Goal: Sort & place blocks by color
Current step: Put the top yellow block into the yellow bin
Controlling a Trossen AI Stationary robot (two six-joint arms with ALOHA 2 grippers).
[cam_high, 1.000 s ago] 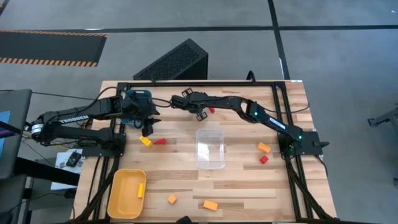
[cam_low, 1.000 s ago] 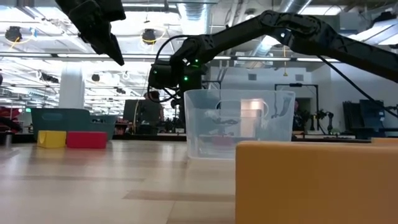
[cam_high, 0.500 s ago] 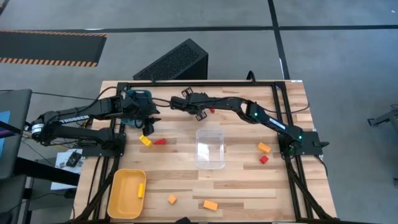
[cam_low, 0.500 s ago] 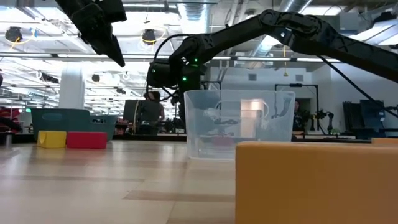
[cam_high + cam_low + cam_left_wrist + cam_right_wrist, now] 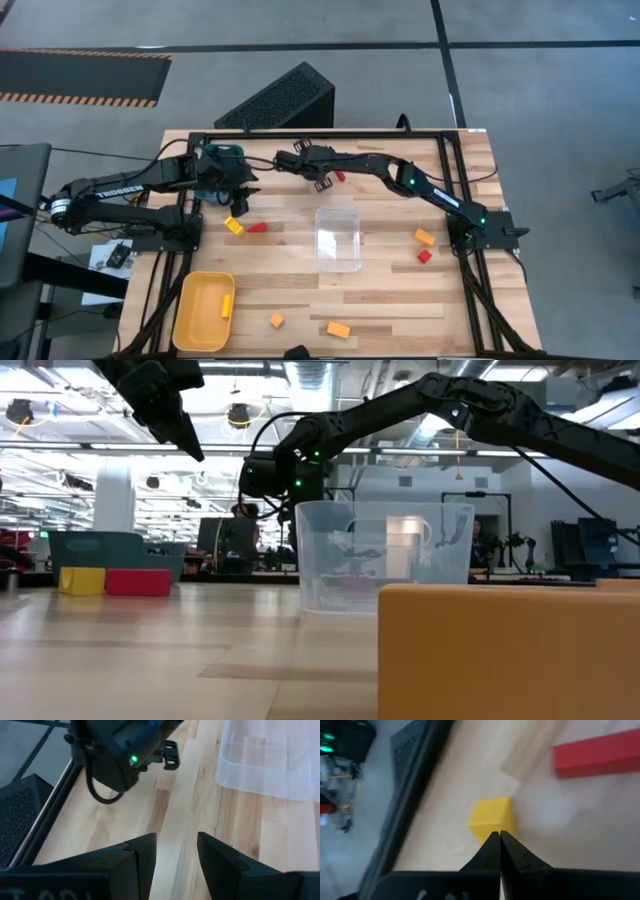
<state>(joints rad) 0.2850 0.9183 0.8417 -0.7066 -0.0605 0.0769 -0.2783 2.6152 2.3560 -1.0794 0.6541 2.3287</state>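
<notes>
In the high view my left gripper point(image 5: 241, 205) hangs open above a yellow block point(image 5: 234, 226) and a red block point(image 5: 257, 228), which lie flat side by side on the table. The low view shows it point(image 5: 185, 440) well above that pair point(image 5: 82, 582). My right gripper point(image 5: 285, 163) is shut and hovers near the far edge, with a red block point(image 5: 340, 177) beside its arm. Its wrist view shows the shut fingertips point(image 5: 499, 835) in front of a yellow cube point(image 5: 491, 816) and a red bar point(image 5: 597, 754). More blocks are scattered: orange point(image 5: 425, 237), red point(image 5: 424, 256), orange point(image 5: 276, 320) and orange point(image 5: 338, 329).
A clear plastic box point(image 5: 338, 238) stands mid-table, between the two arms. A yellow tray point(image 5: 196, 318) sits at the near left corner with a yellow bar point(image 5: 228, 305) inside. A black metal frame runs along the table's edges. Bare wood lies between the box and the tray.
My left gripper has stayed in place above the yellow and red blocks. No block has moved.
</notes>
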